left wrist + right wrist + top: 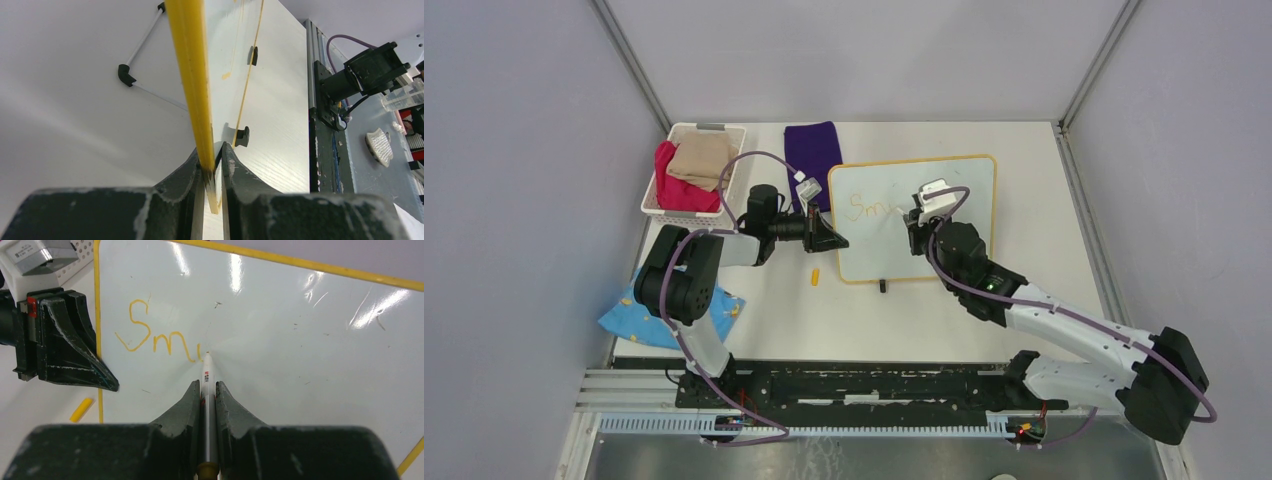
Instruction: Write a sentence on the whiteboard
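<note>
- right jaws pinch marker, tip on board just right of "Sm"; next strokes go rightward
- left jaws clamp board's left frame

The whiteboard is being shown as glossy white, edged in yellow-orange, with black feet. The sentence is being rendered in orange-yellow strokes. The marker is being seen as white with red print, and a small cap as yellow. The left claw and right claw are being shown black with pale scuffing. A red cloth and a tan cloth are being displayed in a white basket. A purple cloth and a blue cloth dotted with yellow are being displayed on the white counter.
</note>
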Robot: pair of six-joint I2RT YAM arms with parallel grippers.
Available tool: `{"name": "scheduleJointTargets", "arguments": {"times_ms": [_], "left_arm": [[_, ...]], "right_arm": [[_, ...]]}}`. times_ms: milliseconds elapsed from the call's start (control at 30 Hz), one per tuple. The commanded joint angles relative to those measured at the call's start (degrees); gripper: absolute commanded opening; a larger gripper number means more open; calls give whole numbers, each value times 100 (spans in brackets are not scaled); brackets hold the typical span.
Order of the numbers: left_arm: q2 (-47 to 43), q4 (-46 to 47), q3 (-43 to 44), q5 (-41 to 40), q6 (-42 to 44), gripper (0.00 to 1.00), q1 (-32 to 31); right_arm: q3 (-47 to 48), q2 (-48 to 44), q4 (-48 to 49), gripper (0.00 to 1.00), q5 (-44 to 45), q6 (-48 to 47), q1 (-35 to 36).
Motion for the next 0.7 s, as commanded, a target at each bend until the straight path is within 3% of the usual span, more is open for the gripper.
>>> {"name": "scheduleJointTargets", "arguments": {"times_ms": [0,667], "left_arm": [[264,-807,-149,-771,693,2,-262],[271,-890,-125,-796,759,2,-290]], "right_arm": [[498,-154,108,0,123,-117,-95],[1137,483,176,0,-77,-159,-513]]}}
